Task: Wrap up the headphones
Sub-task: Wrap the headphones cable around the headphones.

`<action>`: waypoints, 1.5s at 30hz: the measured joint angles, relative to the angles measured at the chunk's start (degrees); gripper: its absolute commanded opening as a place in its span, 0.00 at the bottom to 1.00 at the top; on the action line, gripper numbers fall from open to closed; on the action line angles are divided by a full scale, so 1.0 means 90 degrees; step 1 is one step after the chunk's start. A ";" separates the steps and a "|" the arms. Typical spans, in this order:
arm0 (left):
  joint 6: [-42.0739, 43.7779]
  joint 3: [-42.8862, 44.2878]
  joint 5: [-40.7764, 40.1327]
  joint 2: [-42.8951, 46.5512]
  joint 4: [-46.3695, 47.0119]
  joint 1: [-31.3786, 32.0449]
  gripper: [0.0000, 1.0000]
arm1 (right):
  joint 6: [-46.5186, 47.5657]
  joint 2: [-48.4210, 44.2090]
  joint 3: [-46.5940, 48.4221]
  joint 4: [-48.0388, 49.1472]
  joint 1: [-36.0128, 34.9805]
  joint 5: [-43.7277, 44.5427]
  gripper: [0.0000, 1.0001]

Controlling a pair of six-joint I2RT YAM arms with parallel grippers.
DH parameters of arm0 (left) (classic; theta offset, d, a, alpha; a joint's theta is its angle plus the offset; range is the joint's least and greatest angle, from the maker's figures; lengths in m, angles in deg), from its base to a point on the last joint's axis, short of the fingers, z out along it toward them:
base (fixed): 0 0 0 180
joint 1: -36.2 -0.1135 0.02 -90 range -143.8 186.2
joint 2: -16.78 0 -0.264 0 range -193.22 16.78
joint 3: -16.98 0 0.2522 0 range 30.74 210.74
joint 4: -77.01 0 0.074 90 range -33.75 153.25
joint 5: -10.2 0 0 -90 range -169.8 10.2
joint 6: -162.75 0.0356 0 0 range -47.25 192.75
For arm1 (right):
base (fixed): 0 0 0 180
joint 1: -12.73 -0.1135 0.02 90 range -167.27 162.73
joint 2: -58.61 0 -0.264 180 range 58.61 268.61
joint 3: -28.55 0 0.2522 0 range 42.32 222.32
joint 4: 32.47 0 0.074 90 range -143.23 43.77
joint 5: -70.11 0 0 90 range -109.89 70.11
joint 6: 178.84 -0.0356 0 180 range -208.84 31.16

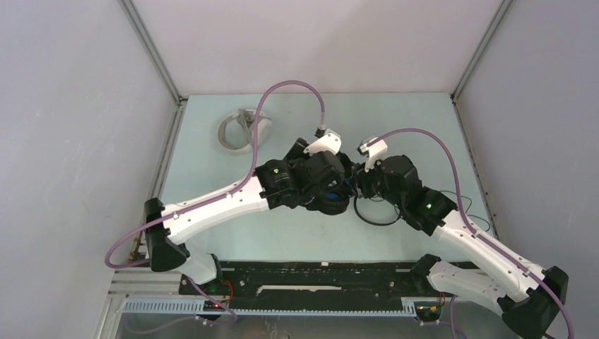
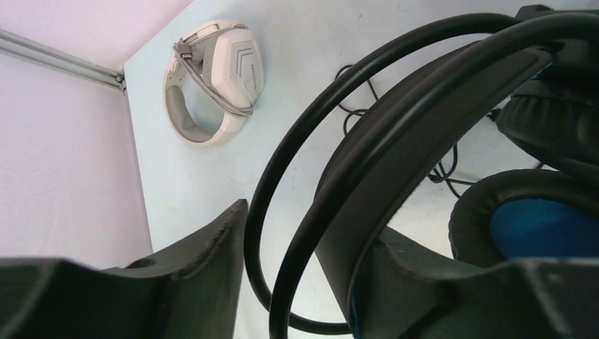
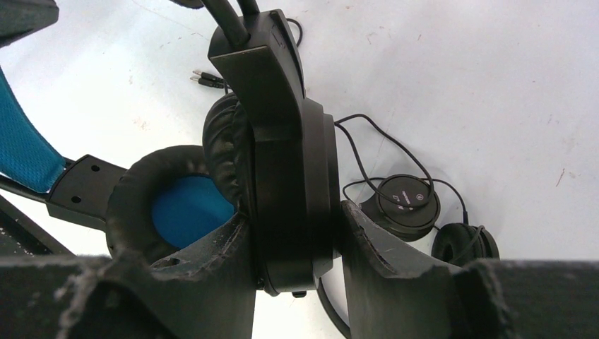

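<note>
The black headphones with blue lining [image 1: 330,203] are held off the table between my two grippers. My right gripper [image 3: 295,212] is shut on one of their ear cups [image 3: 289,162], both fingers pressed on its sides; it shows in the top view [image 1: 355,185]. My left gripper [image 2: 314,222] is open, and their padded headband [image 2: 424,120] and two thin hoops pass between its jaws; the band lies against the right finger [image 2: 424,282]. The white-grey headphones [image 1: 240,131], cable wound round them [image 2: 226,78], lie at the back left. The slim black headphones [image 3: 406,201] lie under my right arm.
Thin black cable [image 1: 374,215] loops loose on the table under my right arm, and more trails at the right [image 1: 480,220]. Two audio plugs [image 3: 205,74] lie on the table. Grey walls enclose the left, back and right sides.
</note>
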 measured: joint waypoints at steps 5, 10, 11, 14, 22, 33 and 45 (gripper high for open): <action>-0.0061 0.0000 -0.0175 -0.0104 -0.0134 -0.0070 0.26 | -0.0053 0.0005 0.0000 0.0000 0.0007 -0.0121 0.24; -0.0087 0.0000 -0.0228 -0.0124 -0.0233 -0.0228 0.10 | -0.0117 0.0097 0.0010 0.0095 0.0027 -0.0202 0.41; -0.0085 0.0000 -0.0226 -0.0143 -0.0267 -0.0267 0.06 | -0.0117 0.0124 0.0012 0.0131 0.0029 -0.0204 0.46; -0.0085 -0.0002 -0.0138 -0.0192 -0.0359 -0.0435 0.00 | -0.0158 0.0160 0.0015 0.0221 0.0029 -0.0245 0.62; -0.0100 -0.0204 0.0639 0.0153 -0.0304 -0.1243 0.00 | -0.0330 -0.0170 0.0070 0.1003 0.0029 -0.0709 0.99; -0.0024 0.1078 0.1406 0.1501 -0.0670 -0.2414 0.00 | -0.0274 -0.1025 0.0165 0.2040 0.0046 -0.1528 0.97; 0.0044 0.4048 0.1994 0.1899 -0.1183 -0.2460 0.00 | 0.0452 -0.0408 0.0177 0.3160 -0.0029 -0.2749 0.84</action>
